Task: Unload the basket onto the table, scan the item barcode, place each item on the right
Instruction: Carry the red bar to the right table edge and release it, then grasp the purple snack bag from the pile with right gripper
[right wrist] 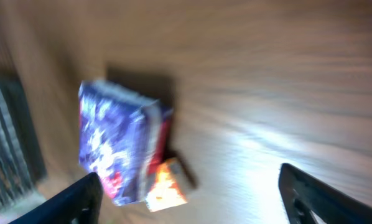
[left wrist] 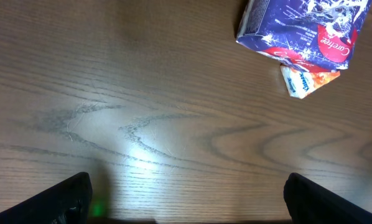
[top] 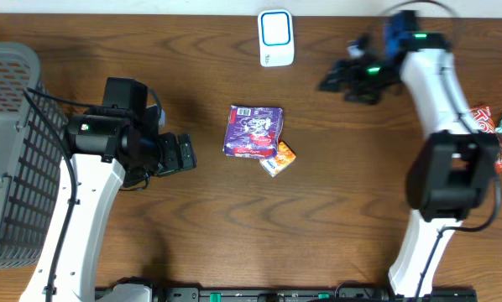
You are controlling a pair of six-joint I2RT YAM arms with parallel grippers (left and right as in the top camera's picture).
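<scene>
A purple Carefree packet (top: 253, 131) lies flat mid-table, overlapping a small orange packet (top: 279, 158). A white scanner (top: 276, 38) with a blue ring stands at the far edge. My left gripper (top: 186, 154) hovers open left of the packets, nothing between its fingers. In the left wrist view the purple packet (left wrist: 304, 28) and orange packet (left wrist: 307, 79) sit at the top right, ahead of the open left gripper (left wrist: 186, 208). My right gripper (top: 329, 81) is open and empty, right of the scanner. The blurred right wrist view shows the purple packet (right wrist: 114, 146) and orange packet (right wrist: 167, 185) ahead of the right gripper (right wrist: 192, 199).
A grey plastic basket (top: 7, 151) fills the left edge beside the left arm. Snack packets (top: 494, 126) lie at the right edge behind the right arm. Bare wood surrounds the two packets.
</scene>
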